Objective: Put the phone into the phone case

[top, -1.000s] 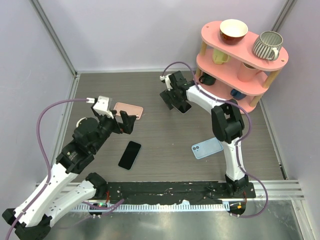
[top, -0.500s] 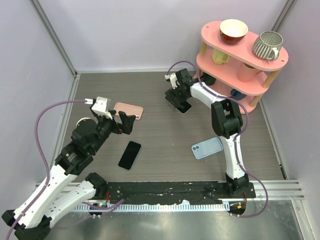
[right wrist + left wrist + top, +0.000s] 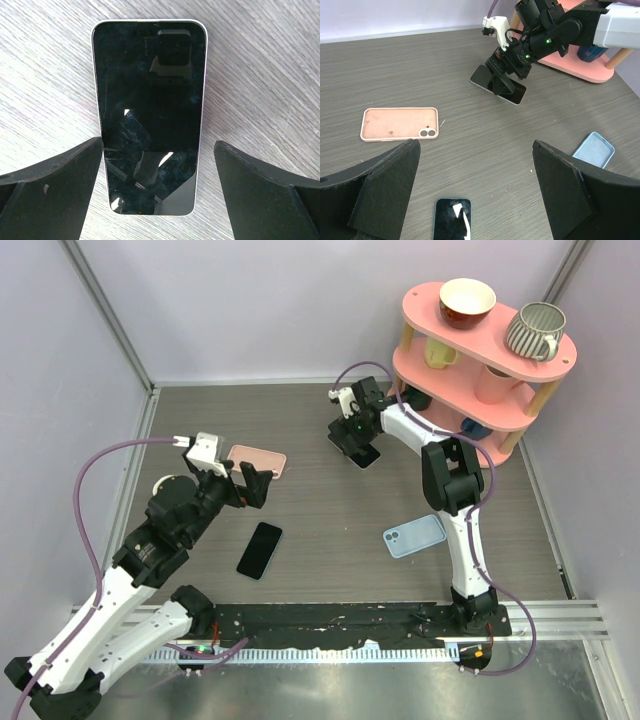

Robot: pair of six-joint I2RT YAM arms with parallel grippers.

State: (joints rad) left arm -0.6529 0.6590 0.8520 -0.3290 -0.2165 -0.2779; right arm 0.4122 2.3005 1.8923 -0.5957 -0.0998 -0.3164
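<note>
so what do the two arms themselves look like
The left arm and right arm both have white shells with black joints. A purple cable loops along each to a small white block at the wrist. The fingers are matte black wedges. Small green lights glow on the right wrist.

- Table (image 3: 320,510): grey wood-grain top, matt, with fine lines running across.
- Far phone (image 3: 150,115): glossy black glass face with reflections and smudges, and a thin, pale, shiny rim.
- Near phone (image 3: 452,219): glossy black screen.
- Pink case (image 3: 399,123): smooth matt plastic with a few faint marks.
- Blue case (image 3: 593,149): smooth and matt.
- Right gripper (image 3: 159,150): fingers (image 3: 50,195) of matt black plastic, slightly grainy.
- Shelf (image 3: 420,315): smooth pink boards on bare wooden posts.
- Striped mug (image 3: 533,330): glazed and glossy.
</note>
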